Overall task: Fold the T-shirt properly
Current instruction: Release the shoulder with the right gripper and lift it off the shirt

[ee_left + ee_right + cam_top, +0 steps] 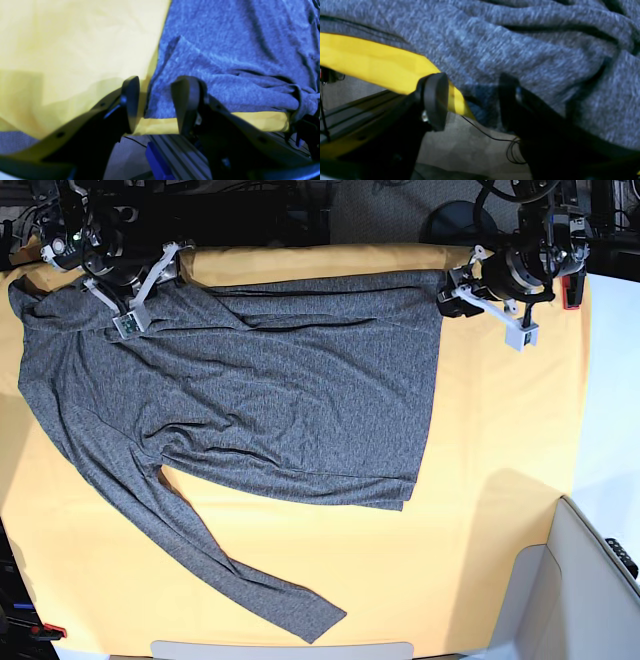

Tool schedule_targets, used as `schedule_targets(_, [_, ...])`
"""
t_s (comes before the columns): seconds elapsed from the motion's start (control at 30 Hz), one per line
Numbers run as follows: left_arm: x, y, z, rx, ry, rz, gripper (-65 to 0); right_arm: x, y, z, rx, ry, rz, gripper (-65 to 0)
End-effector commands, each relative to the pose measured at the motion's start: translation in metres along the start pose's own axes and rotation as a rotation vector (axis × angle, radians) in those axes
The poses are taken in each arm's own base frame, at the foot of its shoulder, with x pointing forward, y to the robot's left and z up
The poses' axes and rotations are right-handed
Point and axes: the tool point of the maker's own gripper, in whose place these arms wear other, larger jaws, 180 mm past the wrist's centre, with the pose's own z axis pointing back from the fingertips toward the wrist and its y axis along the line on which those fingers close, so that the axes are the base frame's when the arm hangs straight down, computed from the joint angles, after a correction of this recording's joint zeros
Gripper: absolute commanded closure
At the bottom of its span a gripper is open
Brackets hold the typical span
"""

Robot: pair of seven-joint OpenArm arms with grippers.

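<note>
The T-shirt, heathered charcoal grey with long sleeves, lies spread on the yellow cloth. One sleeve runs to the near edge. My left gripper is open and straddles the shirt's hem edge, where grey meets yellow; in the base view it is at the far right. My right gripper is open at the table's far edge, with shirt fabric and a strip of yellow cloth between and beyond its fingers. In the base view it is over the shoulder area at the far left.
The table's far edge and aluminium frame lie just under the left gripper. A thin black cable hangs below the right gripper. A grey bin stands at the near right corner.
</note>
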Motion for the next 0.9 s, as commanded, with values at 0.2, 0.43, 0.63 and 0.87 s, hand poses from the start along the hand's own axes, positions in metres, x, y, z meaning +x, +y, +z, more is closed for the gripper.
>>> schedule_targets(0.2, [0.004, -0.002, 0.003, -0.007, -0.010, -0.010, -25.1, -0.008, -0.017, 0.007, -0.112, -0.022, -0.062, -28.9])
schedule_targets(0.43, [0.006, -0.003, 0.003, -0.007, -0.014, -0.016, -25.1, -0.019, -0.023, 0.012, -0.191, -0.152, -0.214, -41.7])
schedule_targets(0.63, [0.007, -0.003, 0.003, -0.007, -0.015, -0.016, -25.1, -0.033, -0.018, 0.012, -0.229, -0.200, -0.464, -49.9])
schedule_targets(0.87, [0.007, -0.003, 0.003, -0.007, -0.015, -0.016, -25.1, -0.038, 0.008, 0.003, -0.181, -0.227, -0.646, -50.0])
